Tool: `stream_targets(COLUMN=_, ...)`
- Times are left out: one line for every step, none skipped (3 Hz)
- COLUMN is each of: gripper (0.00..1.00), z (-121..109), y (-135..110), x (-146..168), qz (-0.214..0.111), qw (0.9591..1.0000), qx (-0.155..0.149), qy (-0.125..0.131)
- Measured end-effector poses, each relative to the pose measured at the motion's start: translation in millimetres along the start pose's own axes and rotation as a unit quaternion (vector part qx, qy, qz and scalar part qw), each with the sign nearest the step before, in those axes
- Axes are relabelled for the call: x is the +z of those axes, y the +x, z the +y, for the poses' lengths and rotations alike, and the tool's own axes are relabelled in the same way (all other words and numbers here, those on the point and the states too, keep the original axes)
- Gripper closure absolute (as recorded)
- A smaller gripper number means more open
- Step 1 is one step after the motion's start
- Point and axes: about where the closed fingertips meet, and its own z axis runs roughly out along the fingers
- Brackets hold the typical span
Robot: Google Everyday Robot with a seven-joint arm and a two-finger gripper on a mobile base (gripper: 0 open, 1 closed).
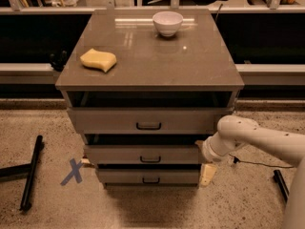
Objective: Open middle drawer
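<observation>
The middle drawer (119, 155) is a grey-beige shallow drawer with a small black bar handle (150, 160) at its centre, second of three in the cabinet. My white arm reaches in from the right. My gripper (206, 173) hangs at the right end of the middle drawer's front, down beside the lowest drawer (147, 177), well right of the handle. One cream finger (207, 174) points downward. The uppermost drawer (147, 120) sits above with its own black handle.
On the cabinet top (190, 56) lie a yellow sponge (98, 60) and a white bowl (167, 23). A blue tape cross (73, 171) marks the floor at left, beside a black bar (31, 171). A black cable (259, 165) runs on the floor at right.
</observation>
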Motion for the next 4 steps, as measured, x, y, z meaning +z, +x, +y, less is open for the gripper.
stream_targets(gripper=0.00, z=-15.3, y=2.3, x=12.9, qz=-0.001, qw=0.9996, qx=0.008, qy=0.026)
stream_targets(gripper=0.00, z=-33.5, y=-5.9, x=26.5, qz=-0.001, qw=0.9986, qx=0.010, qy=0.052)
stream_targets(gripper=0.00, z=-43.2, y=-12.6, x=40.1, qz=-0.005, qw=0.9985, qx=0.011, qy=0.053)
stream_targets(gripper=0.17, z=-43.9, y=-17.8, x=54.8, qz=-0.008, qw=0.9989, qx=0.010, qy=0.045)
